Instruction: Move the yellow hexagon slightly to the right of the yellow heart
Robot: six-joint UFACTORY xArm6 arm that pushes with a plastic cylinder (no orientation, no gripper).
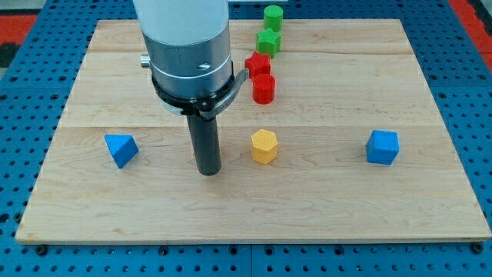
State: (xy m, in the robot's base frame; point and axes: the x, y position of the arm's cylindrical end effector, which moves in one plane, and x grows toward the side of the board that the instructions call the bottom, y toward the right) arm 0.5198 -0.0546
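Observation:
The yellow hexagon (264,145) stands on the wooden board (346,208) just below the view's middle. My tip (207,171) rests on the board to the left of the hexagon, about a block and a half away and a little lower in the view, not touching it. No yellow heart shows in the view; the arm's wide grey body (187,54) covers the board's upper left-middle and may hide it.
A blue triangular block (121,148) lies at the left, a blue cube (382,147) at the right. A red cylinder (264,88) and a red star (257,64) sit above the hexagon. A green star (269,41) and green cylinder (273,16) are near the top edge.

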